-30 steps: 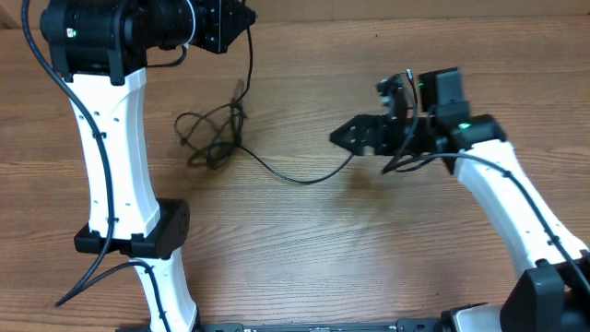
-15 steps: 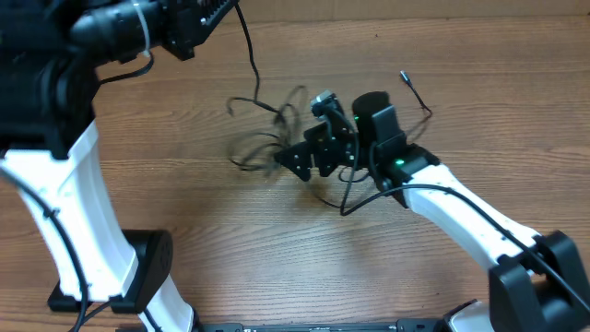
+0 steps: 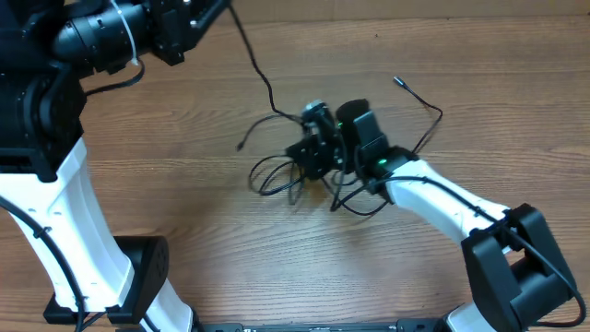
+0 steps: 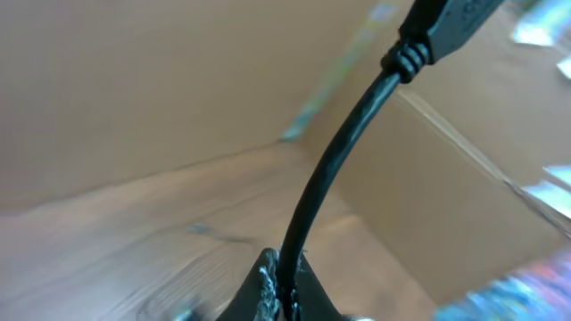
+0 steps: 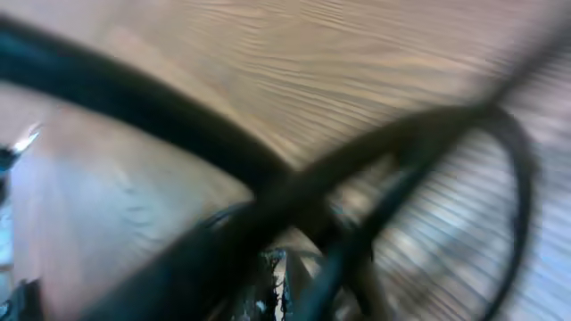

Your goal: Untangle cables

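The cables are thin black cords lying in a loose tangle (image 3: 275,177) on the wooden table. One strand (image 3: 263,78) rises from the tangle to my left gripper (image 3: 219,9) at the top left, which is shut on it. In the left wrist view that cable (image 4: 335,152) is pinched at the left gripper (image 4: 287,287), and its plug (image 4: 446,27) sticks out above. My right gripper (image 3: 295,153) sits shut in the middle of the tangle. In the blurred right wrist view, strands (image 5: 393,169) cross right at the right gripper (image 5: 281,287). A free plug end (image 3: 398,81) lies to the right.
The left arm's white column (image 3: 78,231) stands at the left edge. The right arm (image 3: 442,207) reaches in from the lower right. Another short plug end (image 3: 242,145) lies just left of the tangle.
The right gripper has swung left from the table's right side into the tangle and shut. The left arm has lifted its strand, and the tangle has slid right toward the middle.
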You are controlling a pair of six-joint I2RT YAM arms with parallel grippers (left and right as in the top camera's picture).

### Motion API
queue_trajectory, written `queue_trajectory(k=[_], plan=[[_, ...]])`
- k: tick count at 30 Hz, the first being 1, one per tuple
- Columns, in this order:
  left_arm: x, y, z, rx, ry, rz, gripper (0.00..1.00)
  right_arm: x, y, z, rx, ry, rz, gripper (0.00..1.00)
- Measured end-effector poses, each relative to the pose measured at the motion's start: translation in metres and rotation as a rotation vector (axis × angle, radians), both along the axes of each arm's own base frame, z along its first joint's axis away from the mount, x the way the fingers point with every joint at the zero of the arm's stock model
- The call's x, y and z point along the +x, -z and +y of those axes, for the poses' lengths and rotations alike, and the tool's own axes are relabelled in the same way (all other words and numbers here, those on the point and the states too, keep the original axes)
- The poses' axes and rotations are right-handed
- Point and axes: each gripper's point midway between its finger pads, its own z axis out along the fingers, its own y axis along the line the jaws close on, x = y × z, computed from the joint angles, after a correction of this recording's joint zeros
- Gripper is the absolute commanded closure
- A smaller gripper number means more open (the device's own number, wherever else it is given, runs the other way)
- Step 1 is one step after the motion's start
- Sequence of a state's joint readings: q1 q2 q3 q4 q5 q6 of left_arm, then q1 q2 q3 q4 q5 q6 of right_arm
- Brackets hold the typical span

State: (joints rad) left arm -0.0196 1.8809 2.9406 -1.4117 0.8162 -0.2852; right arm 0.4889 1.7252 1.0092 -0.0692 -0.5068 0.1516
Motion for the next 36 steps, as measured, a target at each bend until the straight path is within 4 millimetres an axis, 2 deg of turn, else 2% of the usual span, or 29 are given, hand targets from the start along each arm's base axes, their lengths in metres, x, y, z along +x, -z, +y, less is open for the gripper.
queue_trajectory(k=[4,7,11,15,20,25,26,27,28,29,32,33,34,35,36], plan=[[0.022,0.040,0.054,0.130,-0.319,0.138,0.96,0.020,0.013,-0.053,-0.048,0.137,0.080,0.96],[0.025,0.066,0.098,0.261,-0.551,0.221,0.96,0.033,0.012,-0.099,-0.063,0.251,0.115,0.96],[0.021,0.079,0.139,0.388,-0.756,0.262,0.96,0.046,0.003,-0.151,-0.063,0.380,0.130,0.96],[0.020,0.079,0.162,0.453,-0.874,0.259,0.96,0.050,-0.002,-0.205,-0.072,0.516,0.152,0.96],[0.018,0.077,0.172,0.482,-0.929,0.256,0.96,0.044,0.012,-0.263,-0.134,0.677,0.225,0.96],[0.017,0.077,0.176,0.492,-0.946,0.256,0.96,0.032,0.024,-0.303,-0.213,0.797,0.282,0.96],[0.018,0.078,0.176,0.493,-0.947,0.257,0.96,0.031,0.026,-0.309,-0.223,0.814,0.287,0.94],[0.018,0.078,0.176,0.494,-0.948,0.257,0.96,0.030,0.026,-0.312,-0.230,0.824,0.291,0.86],[0.019,0.079,0.176,0.496,-0.946,0.261,0.96,0.029,0.027,-0.315,-0.236,0.837,0.298,0.69],[0.020,0.080,0.176,0.497,-0.946,0.263,0.96,0.028,0.028,-0.316,-0.237,0.841,0.303,0.60],[0.025,0.086,0.175,0.503,-0.938,0.280,0.96,0.027,0.028,-0.313,-0.233,0.826,0.305,0.63],[0.026,0.088,0.175,0.505,-0.932,0.288,0.96,0.027,0.028,-0.312,-0.229,0.821,0.307,0.53],[0.028,0.092,0.174,0.509,-0.927,0.299,0.96,0.026,0.028,-0.311,-0.222,0.820,0.313,0.31],[0.030,0.095,0.174,0.514,-0.922,0.310,0.96,0.025,0.028,-0.310,-0.220,0.816,0.318,0.13],[0.032,0.099,0.174,0.518,-0.918,0.321,0.96,0.024,0.029,-0.309,-0.221,0.812,0.322,0.05]])
